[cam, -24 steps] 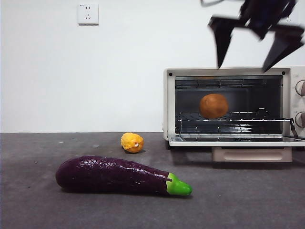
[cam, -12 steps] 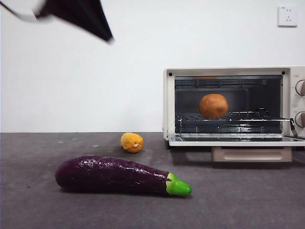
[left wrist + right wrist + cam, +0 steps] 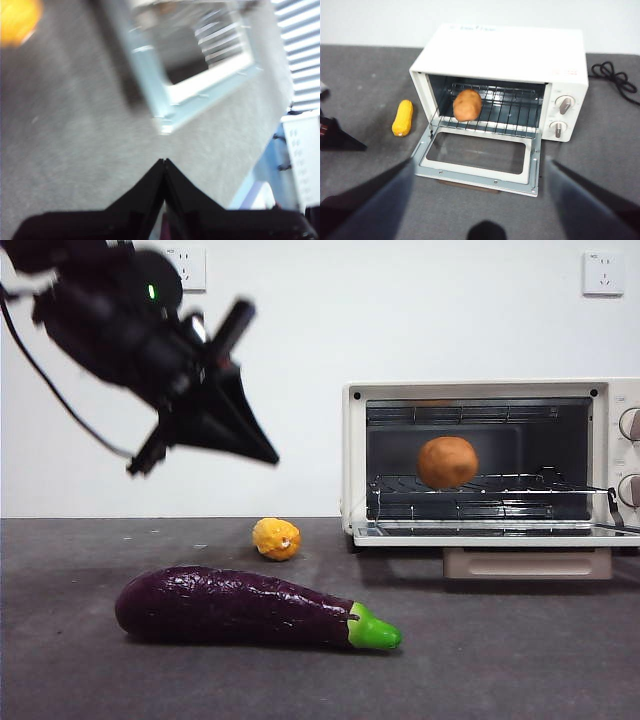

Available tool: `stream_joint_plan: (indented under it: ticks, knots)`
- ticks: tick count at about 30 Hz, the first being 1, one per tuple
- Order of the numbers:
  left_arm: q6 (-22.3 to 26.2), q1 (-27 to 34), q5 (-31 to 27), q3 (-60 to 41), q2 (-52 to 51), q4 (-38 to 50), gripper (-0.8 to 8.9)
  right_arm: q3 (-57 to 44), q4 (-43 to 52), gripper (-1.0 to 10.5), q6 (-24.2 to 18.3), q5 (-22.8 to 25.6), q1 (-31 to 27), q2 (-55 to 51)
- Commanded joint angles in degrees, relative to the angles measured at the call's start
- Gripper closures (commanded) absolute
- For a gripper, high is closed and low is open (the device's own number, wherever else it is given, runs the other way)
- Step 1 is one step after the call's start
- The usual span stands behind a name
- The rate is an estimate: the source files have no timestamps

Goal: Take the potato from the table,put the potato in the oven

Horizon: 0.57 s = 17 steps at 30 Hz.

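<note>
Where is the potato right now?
The potato sits on the wire rack inside the open oven, on the table's right side in the front view, with no gripper near it.

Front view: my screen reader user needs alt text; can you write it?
The potato sits on the rack inside the open oven. On the table lie a purple eggplant and a yellow lump; the shut left end effector hovers upper left.

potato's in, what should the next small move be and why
Probably bring the left end effector, jaws shut, down toward the oven door to swing it closed: the potato already sits on the rack and the door lies flat open. The right end effector hangs open above.
</note>
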Motion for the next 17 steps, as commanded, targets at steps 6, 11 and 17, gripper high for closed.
stream_joint_plan:
  ticks: [6, 11, 17]
  knots:
    - [-9.97, -0.46, 1.44, 1.01, 7.63, 7.37, 8.2, 2.71, -6.1, 8.9, 1.38, 4.31, 0.07, -4.87]
    - [-12.83, -1.57, 1.4, 3.21, 11.3, 9.03, 8.2, 9.25, -10.36, 8.9, 1.51, 4.48, 0.07, -4.83]
    - [-14.56, -3.45, 1.16, 7.93, 15.82, 8.85, 8.2, 18.05, -13.77, 8.9, 1.99, 5.31, 0.07, -4.83]
